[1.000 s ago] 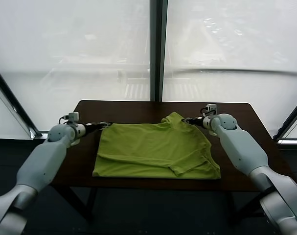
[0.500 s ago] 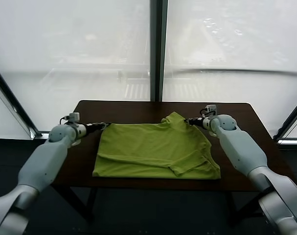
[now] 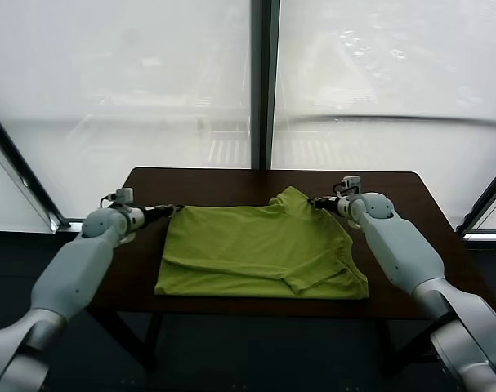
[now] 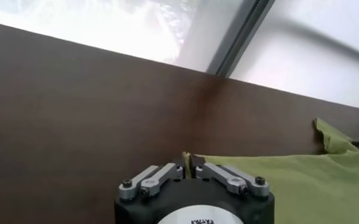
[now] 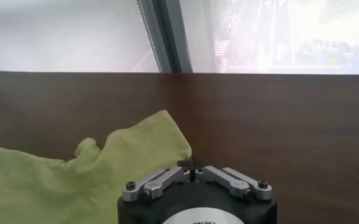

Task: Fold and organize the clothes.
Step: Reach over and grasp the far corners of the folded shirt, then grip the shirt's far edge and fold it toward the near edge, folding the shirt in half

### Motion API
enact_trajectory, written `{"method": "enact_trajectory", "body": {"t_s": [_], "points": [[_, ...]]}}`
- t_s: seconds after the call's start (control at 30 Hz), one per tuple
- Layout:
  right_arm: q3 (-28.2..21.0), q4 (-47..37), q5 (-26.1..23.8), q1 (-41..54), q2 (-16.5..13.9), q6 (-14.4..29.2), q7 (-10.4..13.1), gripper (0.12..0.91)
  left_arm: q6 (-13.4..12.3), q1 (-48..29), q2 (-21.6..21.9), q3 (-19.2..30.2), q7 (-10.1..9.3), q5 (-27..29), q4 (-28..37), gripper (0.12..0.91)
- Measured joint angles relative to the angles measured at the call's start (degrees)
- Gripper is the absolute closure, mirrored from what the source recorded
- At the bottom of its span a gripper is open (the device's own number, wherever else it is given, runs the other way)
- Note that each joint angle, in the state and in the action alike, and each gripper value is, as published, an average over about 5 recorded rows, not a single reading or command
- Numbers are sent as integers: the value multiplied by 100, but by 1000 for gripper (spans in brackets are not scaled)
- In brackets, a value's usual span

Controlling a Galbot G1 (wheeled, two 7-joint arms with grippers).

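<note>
The lime-green T-shirt [image 3: 260, 251] lay spread on the dark brown table [image 3: 395, 192], partly folded, with 1 sleeve doubled over near its front right and a small peak of fabric raised at its far right corner. In the head view the left gripper [image 3: 175, 209] sat at the shirt's far left corner and the right gripper [image 3: 315, 202] at the far right corner, both low over the tabletop, but at that range the fingers could not be made out. The left wrist view settled the left side: the 2 fingers were drawn together on a thin edge of the green fabric [image 4: 270, 182] at the fingertips [image 4: 188, 159], pinching the shirt corner just off the wood. The right wrist view showed the same on the other side: the right gripper [image 5: 191, 163] was pressed together on the corner of the cloth [image 5: 106, 167], which rose in a soft fold toward the fingertips. The wrist views showed the bare table surface [image 4: 75, 103] running beyond each corner toward the window. Behind the table stood frosted window panes [image 3: 125, 82] split by a dark vertical mullion [image 3: 264, 82]. Both grey forearms reached in from the near corners, the right one [image 3: 399, 245] passing beside the shirt's right edge without covering it.
</note>
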Motion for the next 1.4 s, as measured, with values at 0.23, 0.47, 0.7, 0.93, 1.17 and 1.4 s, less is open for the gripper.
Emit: {"method": "enact_trajectory", "body": {"t_s": [0.23,0.47,0.7,0.93,1.17,1.4], "points": [[-23,331,268,-111,-181,-95,136,886,84,264,141,-203,-111,-246,-523,813],[-34,787,475,-223,-415,-128,237,886,147,511,294,-384,-236,-495,-1025,813],[3,1324,717,-406,-717,-168,340,886,208,768,491,-537,-350,-789,-1526,813],[165,1972,1078,-677,-1113,-296,490,886,230,1037,746,-698,-435,-1039,-1992,813],[368,2632,1394,-1030,-1546,-396,644,886,222,1363,1027,-909,-533,-1258,-2438,813],[614,3452,1527,-1537,-2126,-482,765,886,216,1739,1208,-1117,-612,-1347,-2882,813]]}}
